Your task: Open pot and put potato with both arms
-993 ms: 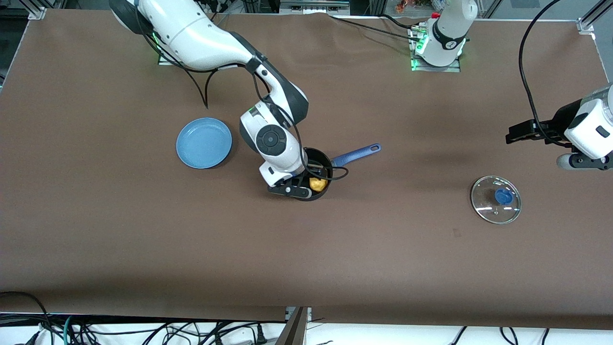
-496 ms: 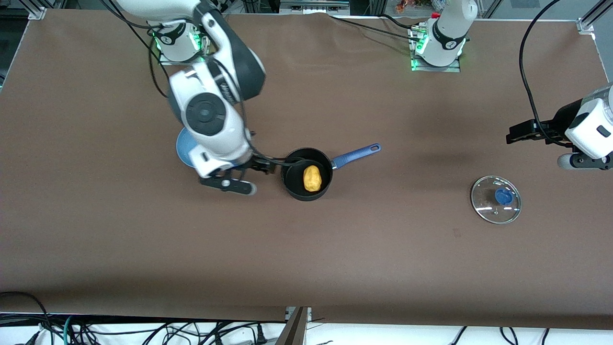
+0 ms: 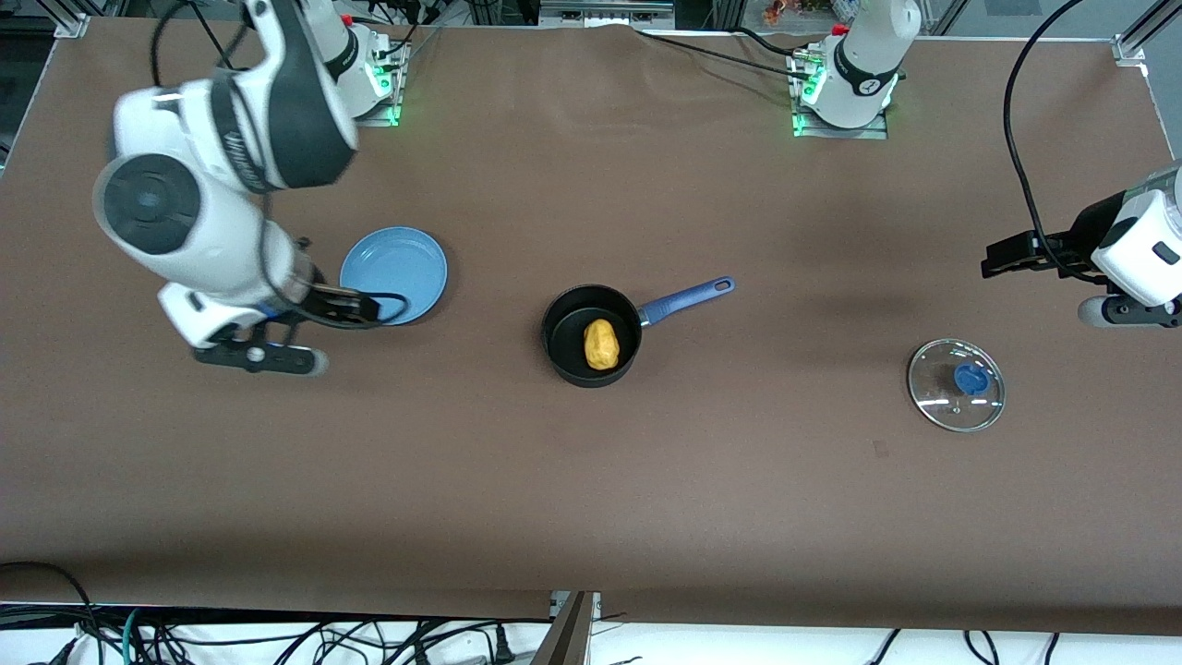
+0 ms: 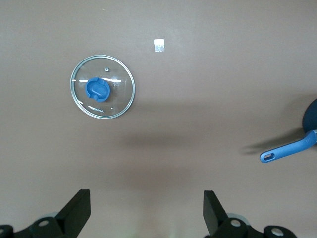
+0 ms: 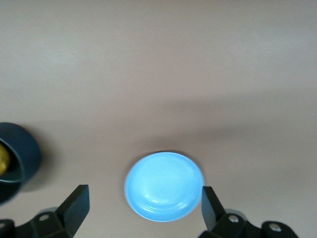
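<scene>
A: Swinging away from the pot (image 3: 591, 335), the right claw (image 3: 261, 356) is now hanging released over the table (image 3: 591, 480) beside the blue plate (image 3: 393, 274).

B: And the potato (image 3: 601, 344)?

A: It is lying inside the open pot. The left claw (image 3: 1122, 312) is waiting released over the table near the glass lid (image 3: 956, 384).

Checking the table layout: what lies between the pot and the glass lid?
Bare brown table only, in the front view, between the pot, holding the potato, and the lid.
</scene>
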`<state>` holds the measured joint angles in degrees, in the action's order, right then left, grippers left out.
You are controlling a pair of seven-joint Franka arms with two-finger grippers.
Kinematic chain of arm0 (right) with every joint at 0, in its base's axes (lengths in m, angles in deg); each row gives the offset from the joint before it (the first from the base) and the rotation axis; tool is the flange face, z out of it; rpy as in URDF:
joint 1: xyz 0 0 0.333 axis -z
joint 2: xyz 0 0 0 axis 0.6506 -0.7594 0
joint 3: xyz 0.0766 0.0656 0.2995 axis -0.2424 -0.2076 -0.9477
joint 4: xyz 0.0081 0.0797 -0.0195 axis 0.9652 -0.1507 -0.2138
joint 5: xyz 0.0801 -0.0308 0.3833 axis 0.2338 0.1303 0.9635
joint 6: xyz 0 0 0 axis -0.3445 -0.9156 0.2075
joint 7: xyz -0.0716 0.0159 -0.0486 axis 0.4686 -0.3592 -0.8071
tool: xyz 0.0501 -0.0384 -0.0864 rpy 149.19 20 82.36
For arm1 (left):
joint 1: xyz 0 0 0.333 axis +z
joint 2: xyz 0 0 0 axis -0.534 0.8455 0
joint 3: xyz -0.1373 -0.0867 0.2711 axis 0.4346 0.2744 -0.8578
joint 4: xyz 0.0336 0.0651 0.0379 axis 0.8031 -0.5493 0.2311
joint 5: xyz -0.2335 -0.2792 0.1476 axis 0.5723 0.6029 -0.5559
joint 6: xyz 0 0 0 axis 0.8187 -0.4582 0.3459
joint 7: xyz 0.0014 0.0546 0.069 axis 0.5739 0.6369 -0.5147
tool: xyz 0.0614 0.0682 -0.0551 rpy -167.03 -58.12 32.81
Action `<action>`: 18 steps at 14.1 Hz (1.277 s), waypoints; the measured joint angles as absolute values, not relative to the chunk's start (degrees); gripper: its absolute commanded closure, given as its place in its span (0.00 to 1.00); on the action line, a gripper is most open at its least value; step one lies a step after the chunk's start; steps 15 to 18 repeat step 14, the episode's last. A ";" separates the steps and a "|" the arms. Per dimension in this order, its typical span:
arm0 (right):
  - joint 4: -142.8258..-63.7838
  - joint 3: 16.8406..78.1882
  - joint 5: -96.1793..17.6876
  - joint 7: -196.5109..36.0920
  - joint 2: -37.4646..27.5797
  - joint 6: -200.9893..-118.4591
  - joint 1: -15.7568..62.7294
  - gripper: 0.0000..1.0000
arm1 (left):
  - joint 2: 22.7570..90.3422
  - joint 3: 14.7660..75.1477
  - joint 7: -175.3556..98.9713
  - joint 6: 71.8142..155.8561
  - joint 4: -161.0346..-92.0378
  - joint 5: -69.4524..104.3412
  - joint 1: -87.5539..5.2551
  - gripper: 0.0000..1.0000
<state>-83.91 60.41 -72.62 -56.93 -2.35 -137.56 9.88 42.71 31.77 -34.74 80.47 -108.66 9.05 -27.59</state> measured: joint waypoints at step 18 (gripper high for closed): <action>-103.25 39.07 -77.14 -69.90 17.69 -140.80 42.47 0.00 | 42.71 31.90 -34.74 80.47 -108.57 8.98 -27.60 0.00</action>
